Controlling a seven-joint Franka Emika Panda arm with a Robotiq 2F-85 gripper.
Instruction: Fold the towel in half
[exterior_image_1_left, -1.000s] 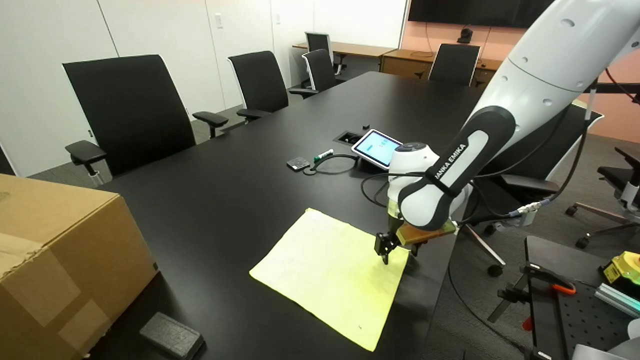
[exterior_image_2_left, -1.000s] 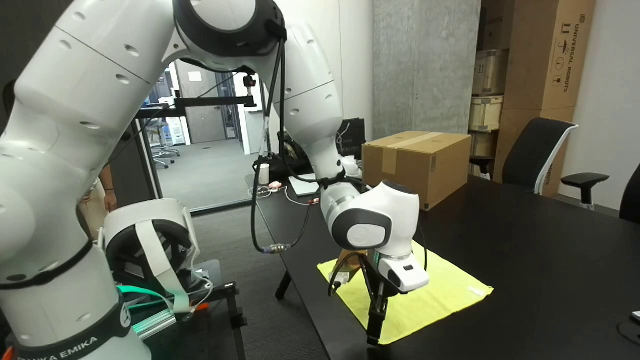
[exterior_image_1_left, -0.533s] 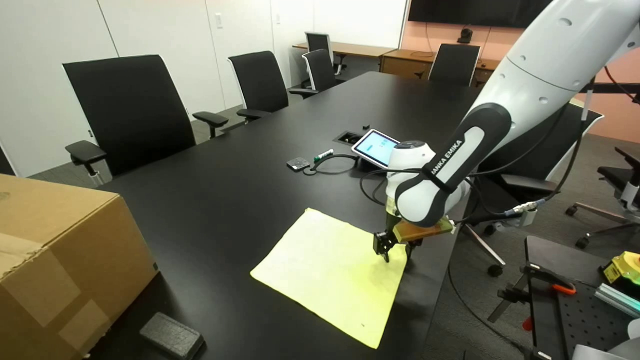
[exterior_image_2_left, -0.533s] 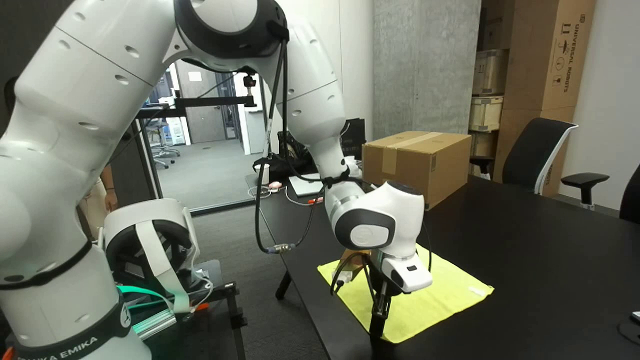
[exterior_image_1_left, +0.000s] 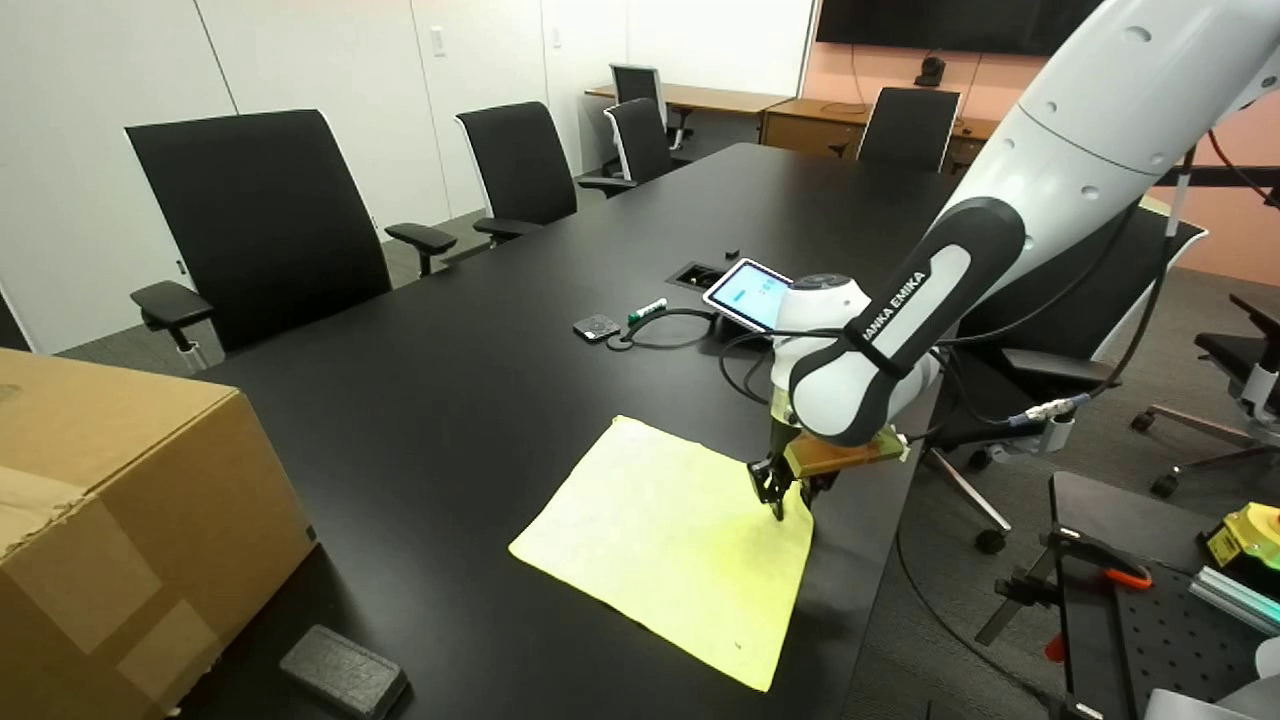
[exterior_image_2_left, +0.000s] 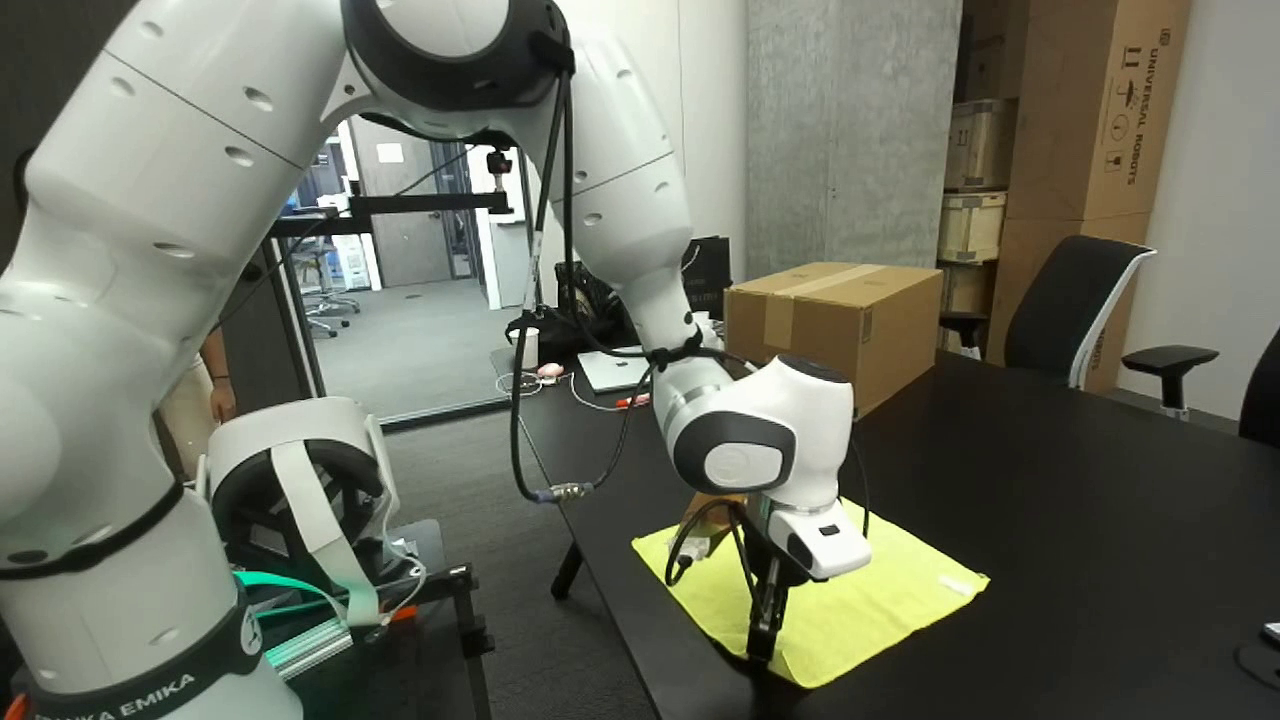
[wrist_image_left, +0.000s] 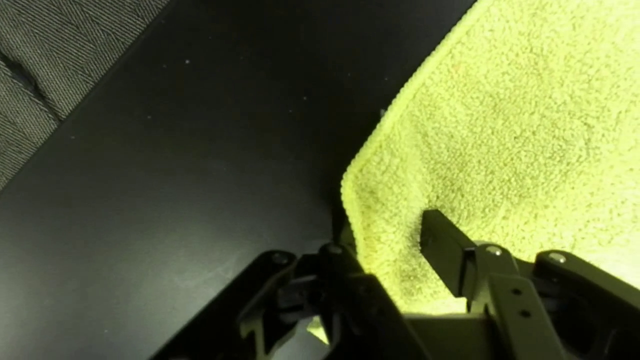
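When read left to right in exterior view: cardboard box, wide stretch of black table, then towel, laid flat, right corner rucked. Around that corner, gripper, jaws part-spread (towel edge between). Beyond, narrow strip to table edge.

I see the roughly square, pale-yellow terry towel spread unfolded in a single layer on the black table, near the table's edge. In the wrist view its pile is looped and its border thick; one side is buckled upward, while the rest lies flat.
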